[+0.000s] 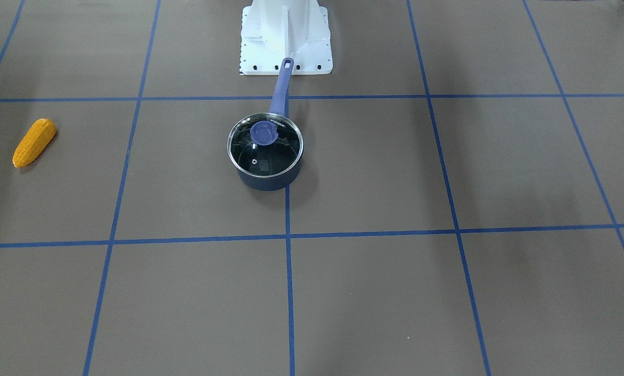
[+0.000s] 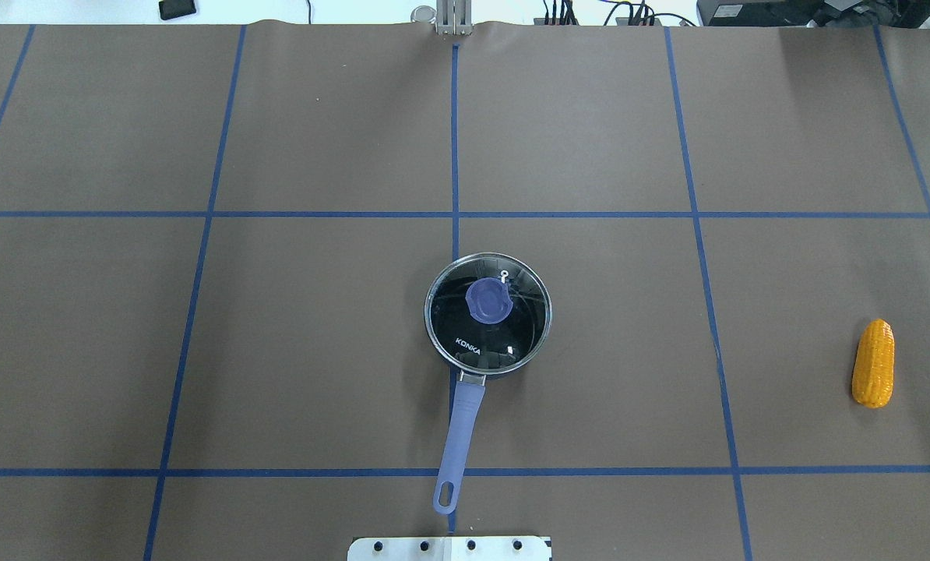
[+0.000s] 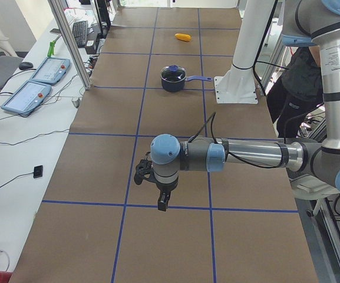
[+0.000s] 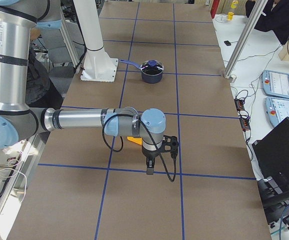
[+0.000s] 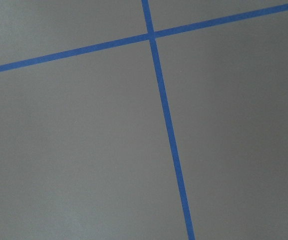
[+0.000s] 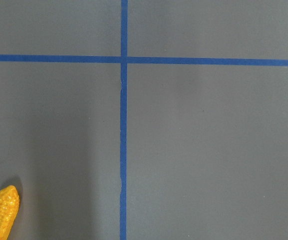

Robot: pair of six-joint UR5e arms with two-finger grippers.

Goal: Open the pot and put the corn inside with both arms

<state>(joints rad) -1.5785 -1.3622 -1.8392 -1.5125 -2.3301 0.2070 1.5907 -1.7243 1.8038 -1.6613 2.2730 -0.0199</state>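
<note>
left gripper [image 3: 162, 205]: It hangs down in the lower middle of the left side view, and its tip shows against a blue line [image 3: 99, 203]. I cannot tell if its fingers are apart or together.
right gripper [image 4: 149, 171]: It hangs down near the middle of the right side view, also against a blue line [image 4: 209, 175]. I cannot tell its state either.
left arm [image 3: 246, 156]: It lies flat and comes in from the right edge of the left side view.
right arm [image 4: 79, 120]: It lies flat and comes in from the left edge of the right side view.
corn [image 2: 874, 363]: It lies flat on the table at the far right edge of the overhead view. In the right wrist view most of it shows, in the lower left corner.
pot [image 2: 442, 343]: It stands in the middle of the overhead view, well apart from the corn.
lid [image 2: 523, 335]: It is glass with 1 blue knob [image 2: 487, 301], and it sits on the pot.
handle [image 2: 461, 425]: It is blue and points to the white plate [image 2: 449, 548] at the bottom edge.
table [image 2: 317, 351]: It is brown with blue squares.
left wrist view: 2 blue lines [image 5: 168, 125] cross at the top.
</note>
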